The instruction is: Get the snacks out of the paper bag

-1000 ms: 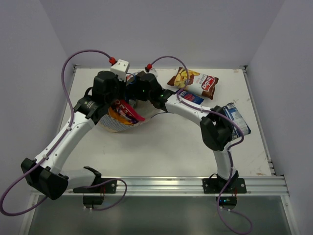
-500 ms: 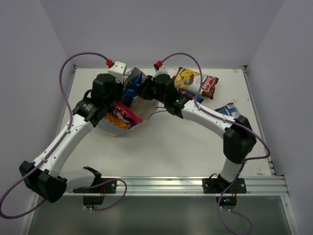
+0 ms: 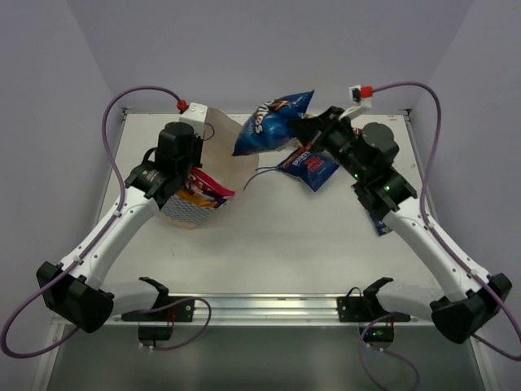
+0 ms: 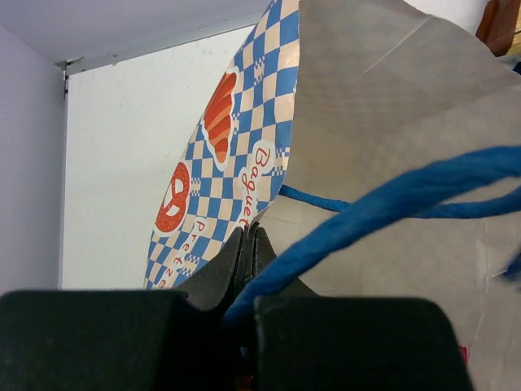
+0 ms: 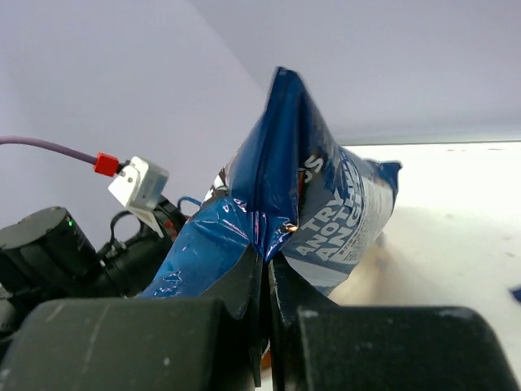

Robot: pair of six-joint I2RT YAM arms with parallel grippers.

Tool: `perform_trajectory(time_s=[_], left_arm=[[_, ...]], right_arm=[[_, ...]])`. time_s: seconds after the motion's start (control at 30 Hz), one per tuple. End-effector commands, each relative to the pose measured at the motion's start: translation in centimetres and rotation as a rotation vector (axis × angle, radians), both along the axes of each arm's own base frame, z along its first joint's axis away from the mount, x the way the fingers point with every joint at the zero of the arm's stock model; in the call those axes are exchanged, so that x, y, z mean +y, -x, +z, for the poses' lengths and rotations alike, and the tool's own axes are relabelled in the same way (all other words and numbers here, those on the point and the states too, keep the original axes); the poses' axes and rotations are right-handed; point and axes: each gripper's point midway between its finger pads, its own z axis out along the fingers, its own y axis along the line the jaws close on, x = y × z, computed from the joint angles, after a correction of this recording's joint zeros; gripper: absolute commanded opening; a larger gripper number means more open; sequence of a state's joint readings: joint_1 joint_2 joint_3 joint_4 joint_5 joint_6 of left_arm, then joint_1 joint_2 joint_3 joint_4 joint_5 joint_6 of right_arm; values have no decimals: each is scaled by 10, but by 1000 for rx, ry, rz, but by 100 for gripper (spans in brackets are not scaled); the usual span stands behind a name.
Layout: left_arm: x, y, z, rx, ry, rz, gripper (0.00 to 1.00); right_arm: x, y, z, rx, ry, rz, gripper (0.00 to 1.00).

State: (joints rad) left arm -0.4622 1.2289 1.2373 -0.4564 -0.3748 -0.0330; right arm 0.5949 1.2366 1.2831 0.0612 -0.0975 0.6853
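From above, just to the left of my right gripper [image 3: 307, 130], the blue Doritos packet [image 3: 271, 122] hangs clear of the table [image 3: 277, 236], pinched at its near end. Beneath that hand lies a blue-and-white packet [image 3: 310, 168]. My left gripper [image 3: 193, 164] sits at the rim of the paper bag [image 3: 224, 155], with a red-pink packet [image 3: 207, 186] showing in the bag's mouth right beside it.

On the left wrist camera, my left gripper [image 4: 248, 241] is clamped tight on the paper bag [image 4: 374, 106] edge, checkered outside to its left and plain inside to its right. The blue string handle [image 4: 383, 204] crosses just ahead.

On the right wrist camera, my right gripper [image 5: 265, 273] is pressed together on a crumpled corner of the Doritos packet [image 5: 326, 204], which rises straight ahead of it.
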Motion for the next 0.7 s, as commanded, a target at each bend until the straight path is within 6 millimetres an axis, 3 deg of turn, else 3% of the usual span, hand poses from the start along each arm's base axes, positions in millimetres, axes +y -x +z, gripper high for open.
perform_trajectory(time_s=[0.0,0.1,0.13,0.2,0.27,0.37,0.53,0.57,0.6,0.67], left_arm=[[9,-7,4,-10,-17,47,0],[11,-10,10,-26,-9,51,0],[11,-10,11,-30,-10,52,0],[12,-12,16,-42,-10,54,0],[15,-14,19,-46,-20,64,0],[20,-16,26,-61,-22,78,0],[27,-19,42,-89,-15,107,0],[27,-18,44,-94,-14,108,0],[27,-19,46,-97,-12,108,0],[27,-19,51,-107,-7,110,0]], right_arm=[[-47,20,4,-33,6,-81,0],[-92,15,-27,76,10,-213,0],[-114,16,-46,124,13,-271,0],[-139,13,-77,194,17,-347,0],[-148,16,-92,221,15,-365,0],[-146,14,-122,285,18,-327,0],[-105,10,-144,225,-51,-89,0],[-103,10,-149,222,-63,-71,0],[-99,10,-168,254,-61,-54,0],[-97,7,-179,259,-58,-43,0]])
